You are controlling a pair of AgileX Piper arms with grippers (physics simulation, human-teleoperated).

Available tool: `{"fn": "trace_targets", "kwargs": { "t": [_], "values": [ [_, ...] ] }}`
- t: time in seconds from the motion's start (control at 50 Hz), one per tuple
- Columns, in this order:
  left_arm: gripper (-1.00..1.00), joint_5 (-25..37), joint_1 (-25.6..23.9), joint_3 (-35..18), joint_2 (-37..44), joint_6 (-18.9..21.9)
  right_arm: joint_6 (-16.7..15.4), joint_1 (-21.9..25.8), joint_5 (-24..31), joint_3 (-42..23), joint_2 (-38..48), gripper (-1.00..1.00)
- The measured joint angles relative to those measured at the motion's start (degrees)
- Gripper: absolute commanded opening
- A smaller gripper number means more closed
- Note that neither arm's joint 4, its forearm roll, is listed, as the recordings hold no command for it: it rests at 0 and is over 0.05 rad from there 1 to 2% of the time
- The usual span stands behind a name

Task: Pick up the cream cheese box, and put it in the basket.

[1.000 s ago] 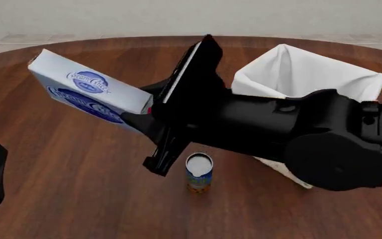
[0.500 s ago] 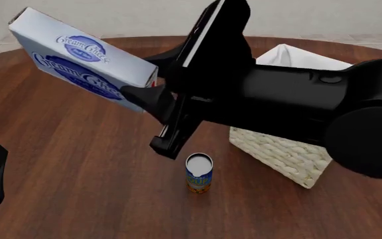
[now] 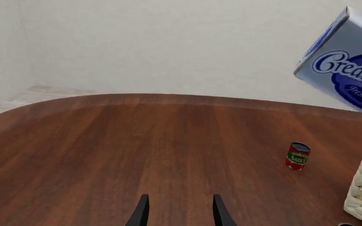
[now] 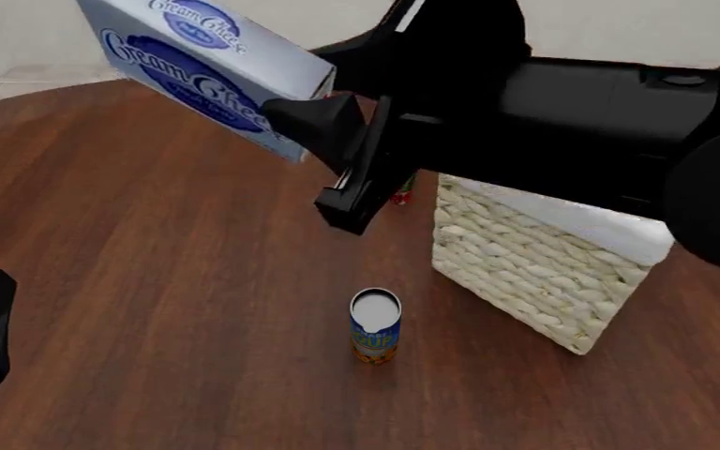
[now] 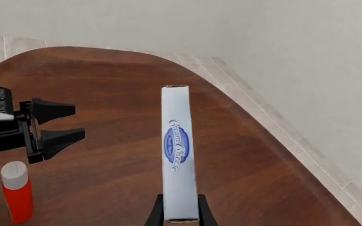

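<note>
Front view: one cream cheese box (image 4: 203,66) clamped in right fingers (image 4: 295,120); one basket (image 4: 538,267), two cans (image 4: 375,325) on tabletop (image 4: 147,309); left fingers (image 3: 143,213) parted, empty.

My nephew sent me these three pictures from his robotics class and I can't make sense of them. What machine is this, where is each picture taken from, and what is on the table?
These are computer-simulated pictures of two black robot arms at a round wooden table. One picture looks down from above and behind the arms; the other two come from small cameras just behind each arm's hand.

The right hand is shut on a cream cheese box and holds it in the air, tilted. Its wrist camera sees that box edge-on between the fingers. The left hand is open, holds nothing and stays low near the table's edge.

On the table stand a woven basket with a white cloth liner, a can with a white top in front of it, and a red-labelled can farther back.
</note>
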Motion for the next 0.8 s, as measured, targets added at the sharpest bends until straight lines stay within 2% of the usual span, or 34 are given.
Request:
{"fn": "trace_targets", "kwargs": {
  "t": [0.8],
  "values": [
    [1.00,1.5,-0.3,0.0,-1.4,-0.2,-0.6,-10.8,6.7,-4.5,-3.2,-1.00]
  ]
}}
